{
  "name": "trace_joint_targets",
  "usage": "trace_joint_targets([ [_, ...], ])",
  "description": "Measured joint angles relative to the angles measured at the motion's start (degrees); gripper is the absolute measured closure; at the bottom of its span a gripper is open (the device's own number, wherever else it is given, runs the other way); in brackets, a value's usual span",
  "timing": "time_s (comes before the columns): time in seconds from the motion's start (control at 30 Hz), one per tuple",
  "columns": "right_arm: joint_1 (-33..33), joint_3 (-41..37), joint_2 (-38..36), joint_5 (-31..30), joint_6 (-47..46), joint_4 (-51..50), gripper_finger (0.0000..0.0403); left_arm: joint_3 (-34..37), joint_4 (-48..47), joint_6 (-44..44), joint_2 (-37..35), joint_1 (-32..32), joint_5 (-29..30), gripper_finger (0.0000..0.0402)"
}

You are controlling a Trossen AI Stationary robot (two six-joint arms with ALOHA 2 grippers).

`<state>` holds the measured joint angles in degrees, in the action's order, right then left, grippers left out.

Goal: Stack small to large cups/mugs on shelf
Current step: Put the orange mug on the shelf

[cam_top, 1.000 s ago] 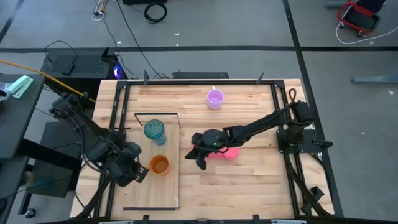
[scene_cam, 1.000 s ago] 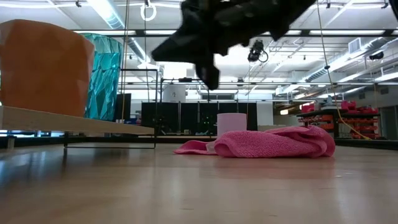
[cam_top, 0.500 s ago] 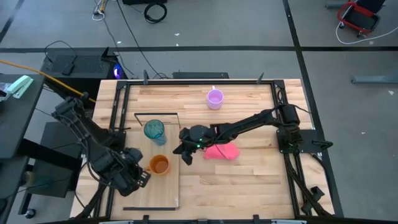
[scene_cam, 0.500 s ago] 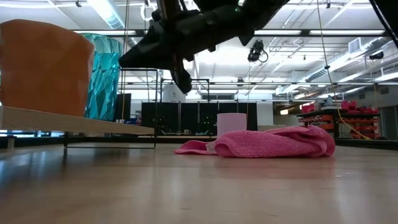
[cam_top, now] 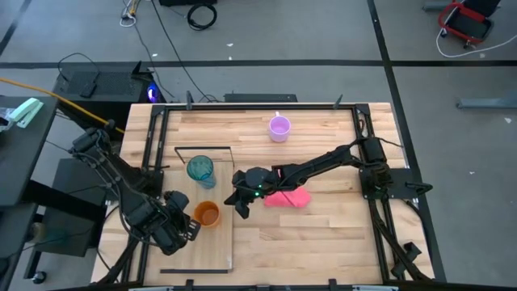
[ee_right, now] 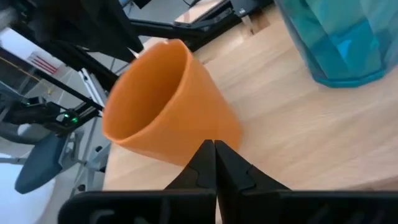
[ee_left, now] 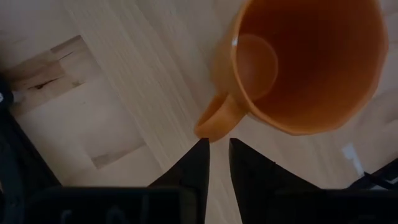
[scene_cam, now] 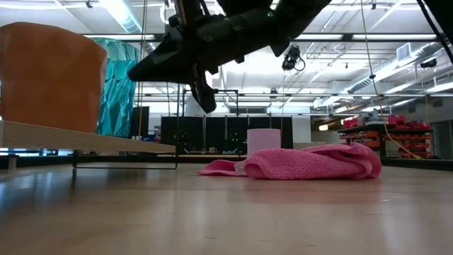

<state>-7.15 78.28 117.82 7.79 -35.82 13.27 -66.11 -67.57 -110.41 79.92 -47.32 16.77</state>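
The orange mug (cam_top: 208,214) stands upright on the light-wood shelf plank (cam_top: 212,246), its handle (ee_left: 217,121) toward my left gripper. The teal tumbler (cam_top: 200,170) stands on the plank farther back, by the black wire frame (cam_top: 202,149). The lilac mug (cam_top: 279,128) stands on the table near the far edge. My left gripper (ee_left: 217,155) sits just short of the orange mug's handle, its fingers a narrow gap apart and empty. My right gripper (cam_top: 241,208) is shut and empty, in the air off the plank's right edge, pointing at the orange mug (ee_right: 168,106).
A pink cloth (cam_top: 289,198) lies crumpled on the table right of the plank, under my right arm; it also shows in the low view (scene_cam: 304,161). Black frame rails run along the table's left and right edges.
My right gripper has gone from above the pink cloth toward the table's left, to the plank's right edge near the orange mug, staying shut. My left gripper has come down a little. The cups have stayed where they were.
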Motion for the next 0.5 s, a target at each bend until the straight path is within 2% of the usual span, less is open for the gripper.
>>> trace_joint_targets([
  [0.5, -1.07, 0.00, 0.37, 0.19, -0.13, 3.75, 0.0402, 0.00, -0.33, 1.40, 0.00, 2.80, 0.13, 0.0349],
])
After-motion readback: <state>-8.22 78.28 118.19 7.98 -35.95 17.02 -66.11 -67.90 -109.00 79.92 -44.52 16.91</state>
